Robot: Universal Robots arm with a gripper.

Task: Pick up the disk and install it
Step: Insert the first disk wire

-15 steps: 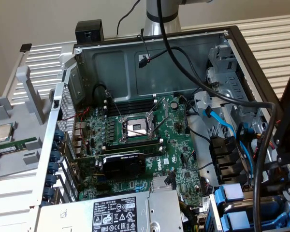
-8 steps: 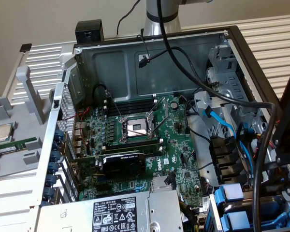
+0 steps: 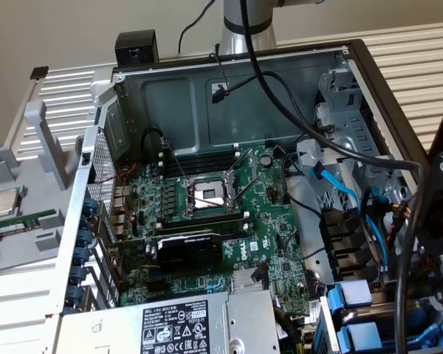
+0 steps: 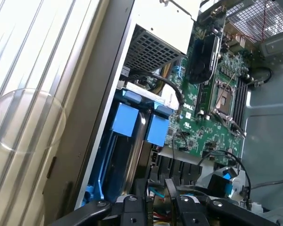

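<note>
Two blue-framed drives stand side by side in the bay at the case's corner. The disk (image 4: pixel 156 131) (image 3: pixel 352 295) is the one nearer the motherboard, its blue end tab facing the power supply. My gripper (image 4: pixel 159 187) sits beside the bay, over the cables. The two dark fingers (image 4: pixel 148 188) stand close together, with no disk between them. The other blue-framed drive (image 4: pixel 126 118) (image 3: pixel 365 338) stands against the case wall. The dark arm (image 3: pixel 435 228) reaches in from the exterior view's right.
The motherboard (image 3: pixel 229 199) with its open processor socket (image 3: pixel 207 195) fills the case floor. The power supply (image 3: pixel 184 324) lies beside the bay. Blue and black cables (image 3: pixel 332 184) hang near the bay. A small silver chip (image 3: pixel 5 200) rests on the grey stand outside the case.
</note>
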